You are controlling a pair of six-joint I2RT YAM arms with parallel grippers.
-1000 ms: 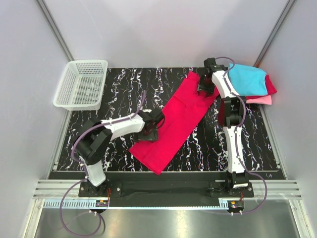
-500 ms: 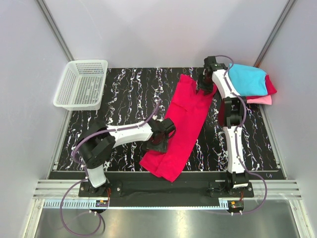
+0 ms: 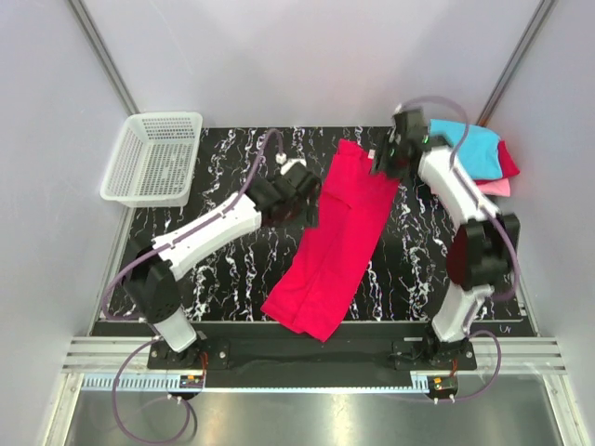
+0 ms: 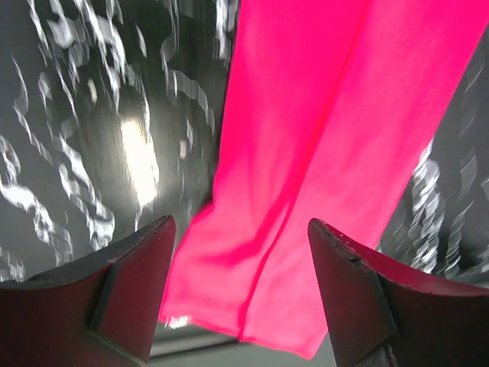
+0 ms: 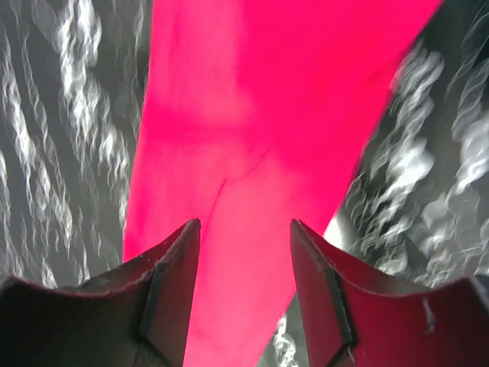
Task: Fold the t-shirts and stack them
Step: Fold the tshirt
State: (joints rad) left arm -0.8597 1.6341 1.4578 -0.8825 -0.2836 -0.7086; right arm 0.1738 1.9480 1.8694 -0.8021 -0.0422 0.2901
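The crimson-red t-shirt (image 3: 337, 237) lies as a long folded strip, slanting from the back middle of the table to its near edge. My left gripper (image 3: 310, 199) hovers open at the strip's left edge, near its far half. In the left wrist view the red cloth (image 4: 321, 153) lies below the spread fingers (image 4: 130, 283) and nothing is held. My right gripper (image 3: 383, 160) is open over the strip's far right corner, with red cloth (image 5: 260, 115) under its fingers (image 5: 321, 283). A cyan t-shirt (image 3: 474, 144) tops a dark red one (image 3: 508, 163) and a pink one (image 3: 498, 187) at the back right.
A white mesh basket (image 3: 153, 158) stands at the back left corner. The black marbled tabletop (image 3: 214, 279) shows on both sides of the red strip. Grey walls close in the back and sides.
My left gripper has moved from the strip's near end up to its far left edge. The strip's near end has swung right. My right arm's elbow has swung out to the right.
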